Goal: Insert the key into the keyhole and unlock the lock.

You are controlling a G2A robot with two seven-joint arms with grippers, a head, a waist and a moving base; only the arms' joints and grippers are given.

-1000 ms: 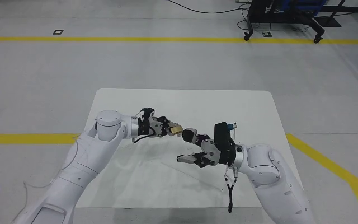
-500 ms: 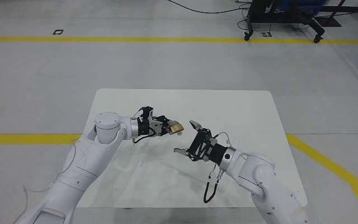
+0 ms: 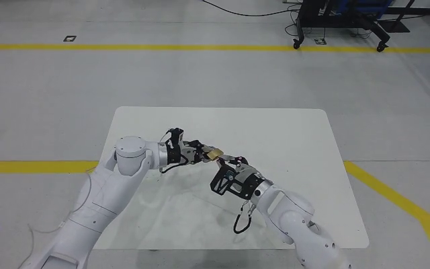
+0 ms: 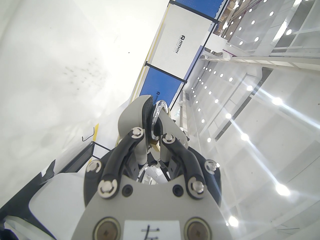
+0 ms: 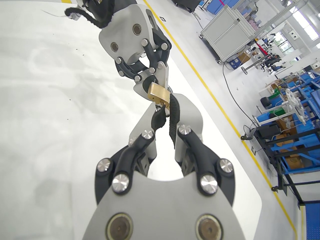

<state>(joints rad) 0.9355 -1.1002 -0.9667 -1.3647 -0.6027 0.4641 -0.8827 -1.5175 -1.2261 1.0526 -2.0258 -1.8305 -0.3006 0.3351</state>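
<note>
here, lock body [image 5: 158, 95] from right wrist, shackle [image 4: 156, 118] from left

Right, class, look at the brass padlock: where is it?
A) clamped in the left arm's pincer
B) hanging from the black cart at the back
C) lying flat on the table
A: the right wrist view shows the padlock gripped in the left pincer, whose two fingers close on its shackle.
</note>
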